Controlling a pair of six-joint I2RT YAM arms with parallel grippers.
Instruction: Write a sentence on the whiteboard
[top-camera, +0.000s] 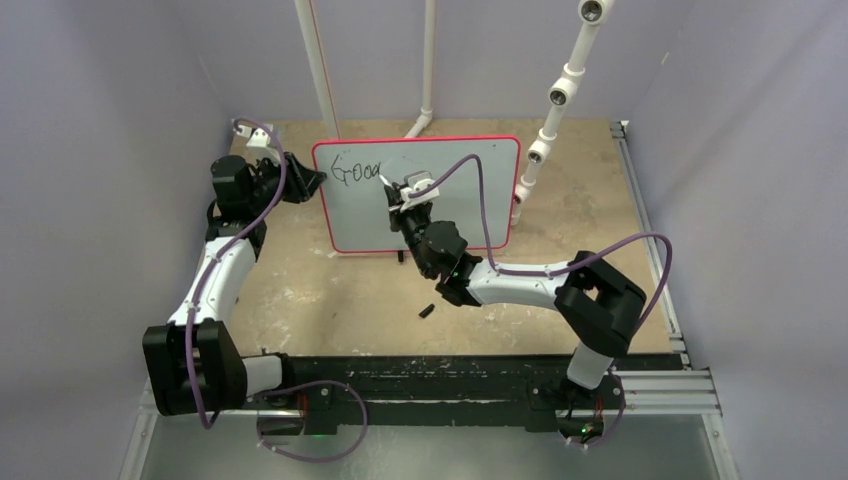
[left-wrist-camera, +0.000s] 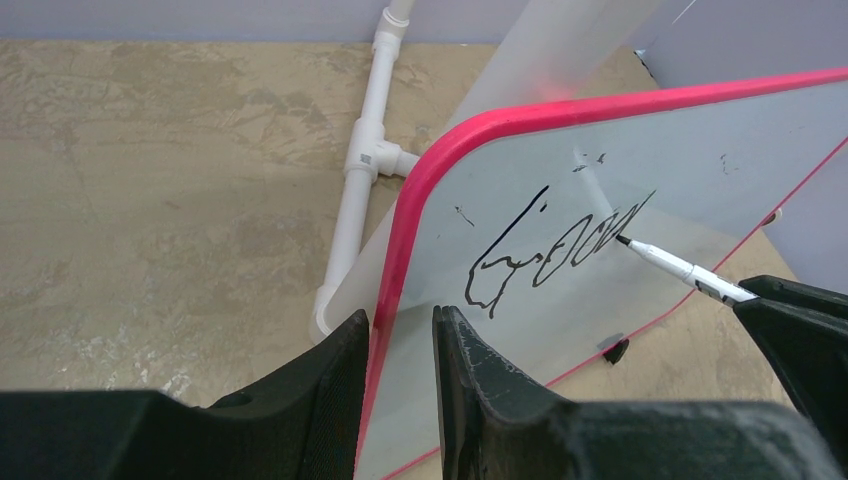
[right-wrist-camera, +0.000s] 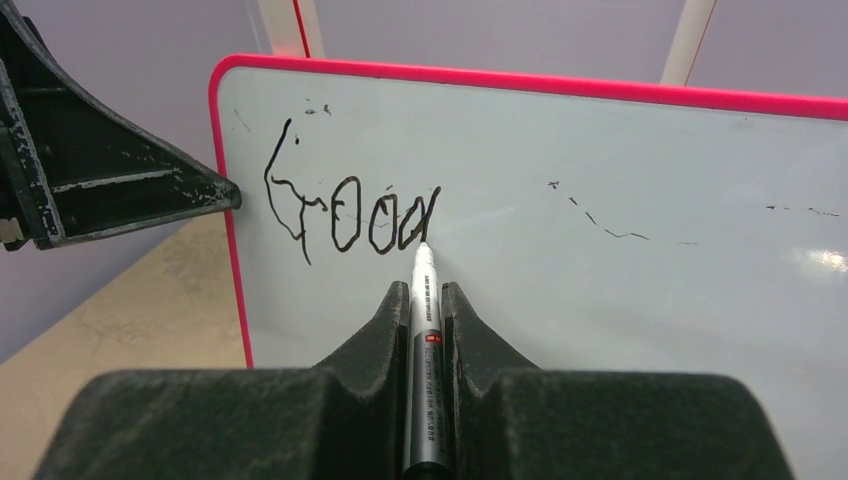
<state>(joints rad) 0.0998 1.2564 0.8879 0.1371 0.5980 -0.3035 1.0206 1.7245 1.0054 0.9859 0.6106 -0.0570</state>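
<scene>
You are pinching the left edge of the whiteboard (left-wrist-camera: 600, 150) with the left gripper (left-wrist-camera: 400, 322), its fingers pressing on either side of the pink rim. This is most likely bracing the board so it is not sliding or tipping under the pen's push. The board is standing toward the back of the table (top-camera: 300, 290), just in front of white PVC pipes (left-wrist-camera: 365, 150), face toward the arms and long axis running side to side.

Your right gripper (right-wrist-camera: 427, 292) is clamping a marker (right-wrist-camera: 426, 360) lengthwise. The barrel is pointing straight out at the board, with the tip touching the foot of the last letter. The sentence (right-wrist-camera: 350, 215), reading "Good" so far, is running rightward along the board's long axis from its upper left corner. A small black piece (top-camera: 426, 311) is lying near the right arm, possibly the cap.
</scene>
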